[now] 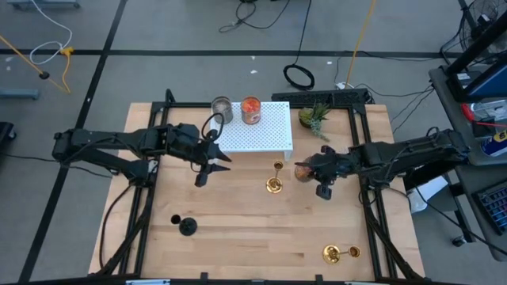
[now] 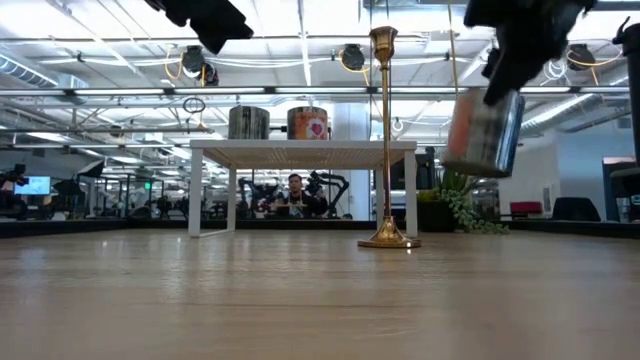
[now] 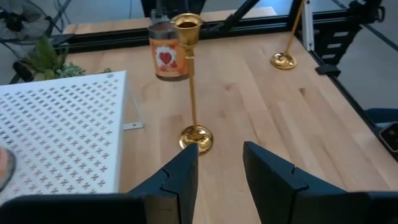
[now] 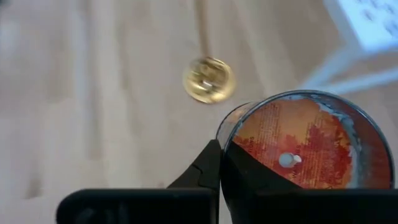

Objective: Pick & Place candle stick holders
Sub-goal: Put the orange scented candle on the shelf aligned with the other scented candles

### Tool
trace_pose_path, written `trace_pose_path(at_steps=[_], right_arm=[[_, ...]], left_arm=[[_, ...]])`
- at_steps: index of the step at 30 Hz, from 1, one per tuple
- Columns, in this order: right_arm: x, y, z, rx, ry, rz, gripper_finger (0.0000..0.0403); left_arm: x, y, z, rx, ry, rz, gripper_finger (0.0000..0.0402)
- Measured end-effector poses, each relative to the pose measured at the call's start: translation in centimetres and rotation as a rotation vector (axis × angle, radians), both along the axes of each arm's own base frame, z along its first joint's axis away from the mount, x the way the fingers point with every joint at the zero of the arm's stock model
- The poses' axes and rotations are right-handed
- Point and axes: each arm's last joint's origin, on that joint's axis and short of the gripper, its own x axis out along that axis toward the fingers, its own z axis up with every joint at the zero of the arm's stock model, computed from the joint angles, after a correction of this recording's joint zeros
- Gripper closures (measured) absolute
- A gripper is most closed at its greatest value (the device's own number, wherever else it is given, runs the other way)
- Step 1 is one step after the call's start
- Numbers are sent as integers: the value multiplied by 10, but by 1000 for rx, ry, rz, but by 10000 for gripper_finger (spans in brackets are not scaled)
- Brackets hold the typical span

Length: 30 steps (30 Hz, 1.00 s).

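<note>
The right arm's fingers [image 1: 304, 171] are clamped on the rim of an orange glass cup [image 2: 483, 131], holding it up clear of the wooden surface [image 1: 253, 237]. In the right wrist view one finger [image 4: 208, 168] presses against the outside of the cup's wall, and the cup's open mouth and base are in plain sight. Just beside those fingers, toward the middle of the surface, stands a tall gold candle stick holder [image 1: 274, 184], upright on its round foot.

The left arm's fingers [image 1: 212, 165] hang parted in the air with nothing between them, pointing toward that same gold holder. Beside them sits the white perforated stand [image 1: 265, 134], and on its far edge are a grey glass cup [image 1: 222, 108] and a second orange glass cup [image 1: 251, 110].

Farther out, a green potted plant [image 1: 315, 117] stands past the stand's corner. A black stemmed holder [image 1: 187, 226] lies near the front, on the left arm's side, and a second gold holder [image 1: 339, 253] stands upright at the front on the right arm's side.
</note>
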Motion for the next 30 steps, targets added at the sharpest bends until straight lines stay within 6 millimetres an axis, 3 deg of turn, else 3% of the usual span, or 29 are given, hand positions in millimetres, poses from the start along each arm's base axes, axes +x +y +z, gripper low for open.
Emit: trace_pose_path(at_steps=[5, 15, 24, 30], right_arm=[[3, 7, 24, 68, -65, 61, 402], [36, -5, 55, -115, -103, 147, 402], [65, -43, 89, -229, 2, 133, 400], [88, -79, 95, -275, -30, 52, 400]], left_arm=[[0, -8, 0, -3, 1, -33, 268], [0, -16, -1, 17, 9, 8, 268], [-1, -17, -2, 25, 27, 19, 268], [-1, -17, -2, 29, 29, 17, 268]])
